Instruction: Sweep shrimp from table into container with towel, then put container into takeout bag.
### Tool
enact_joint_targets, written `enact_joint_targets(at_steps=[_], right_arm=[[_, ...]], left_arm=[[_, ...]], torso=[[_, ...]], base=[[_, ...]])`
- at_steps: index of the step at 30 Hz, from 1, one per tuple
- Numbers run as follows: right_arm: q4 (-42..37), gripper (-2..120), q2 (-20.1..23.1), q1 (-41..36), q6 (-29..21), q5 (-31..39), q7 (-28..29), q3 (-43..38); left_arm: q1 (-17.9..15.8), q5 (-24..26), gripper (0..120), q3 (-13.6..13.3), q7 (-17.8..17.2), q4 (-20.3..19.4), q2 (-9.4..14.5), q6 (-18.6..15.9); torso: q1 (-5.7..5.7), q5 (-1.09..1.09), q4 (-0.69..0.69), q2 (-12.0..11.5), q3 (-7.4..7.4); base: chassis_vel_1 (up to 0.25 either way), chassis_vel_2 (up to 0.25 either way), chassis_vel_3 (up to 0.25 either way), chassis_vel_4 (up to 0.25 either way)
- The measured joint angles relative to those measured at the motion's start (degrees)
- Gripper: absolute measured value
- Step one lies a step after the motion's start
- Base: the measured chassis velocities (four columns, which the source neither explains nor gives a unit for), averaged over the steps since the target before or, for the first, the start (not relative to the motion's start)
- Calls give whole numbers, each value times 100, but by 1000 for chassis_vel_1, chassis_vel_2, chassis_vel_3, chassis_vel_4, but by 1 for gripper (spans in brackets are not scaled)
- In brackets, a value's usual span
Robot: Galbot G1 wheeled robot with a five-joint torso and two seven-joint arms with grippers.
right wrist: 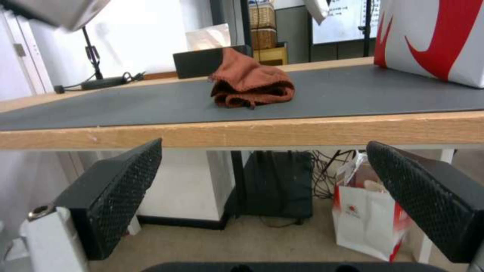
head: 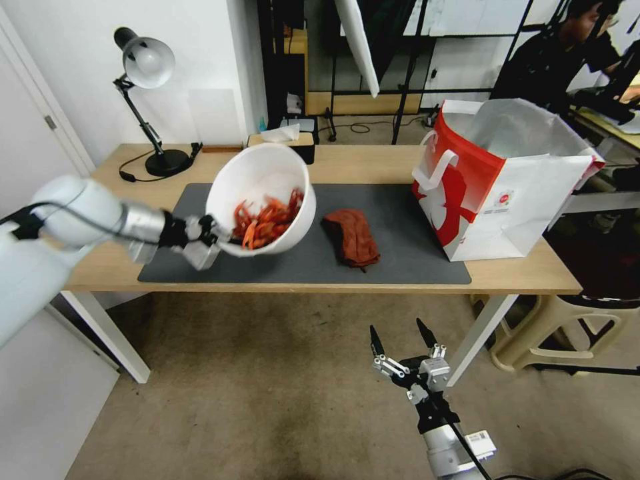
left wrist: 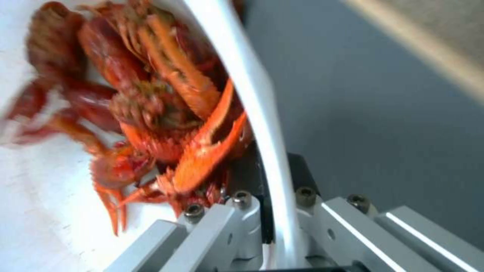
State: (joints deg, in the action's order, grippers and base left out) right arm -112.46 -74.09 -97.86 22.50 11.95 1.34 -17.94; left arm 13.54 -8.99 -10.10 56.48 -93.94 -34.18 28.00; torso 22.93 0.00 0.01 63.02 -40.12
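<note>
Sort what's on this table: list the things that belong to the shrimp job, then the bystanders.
Job:
red-orange shrimp
round white bowl container, clamped at its rim by the left gripper
rust-red cloth towel
red and white takeout bag
light wooden table

Bystanders:
black desk lamp
black tissue box
open right gripper, below the table edge

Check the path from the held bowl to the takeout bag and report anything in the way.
Only the towel lies on the mat between the container, held tilted above the table by the left gripper, and the takeout bag; nothing tall.
</note>
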Motion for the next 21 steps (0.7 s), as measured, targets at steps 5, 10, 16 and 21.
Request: enact_joint_targets(at_steps=[5,10,16,21], right_arm=[[-13,100,-46,1,-18,-13,6,-40],[-13,100,-119,-11,-20,-39,8,-86],[-17,100,-185,-36,-15,-64,10,-136],[-22,100,-212,-81,24,-65,11,-233]], left_arm=[[-672,-62,0,-430,-39,563,-712,25],[-1253,-181,0,-869,-215,1315,-1485,81],[-1659,-382,0,-1085,-399,2156,-2305,208],[-2035,-634,0,-1068,-627,2903,-3199,334]], torso=[[0,0,-3,0,0],[0,2,-1,0,0],[0,2,1,0,0],[-1,3,-3,0,0]], base=[[0,0,0,0],[0,0,0,0],[0,0,0,0],[0,0,0,0]])
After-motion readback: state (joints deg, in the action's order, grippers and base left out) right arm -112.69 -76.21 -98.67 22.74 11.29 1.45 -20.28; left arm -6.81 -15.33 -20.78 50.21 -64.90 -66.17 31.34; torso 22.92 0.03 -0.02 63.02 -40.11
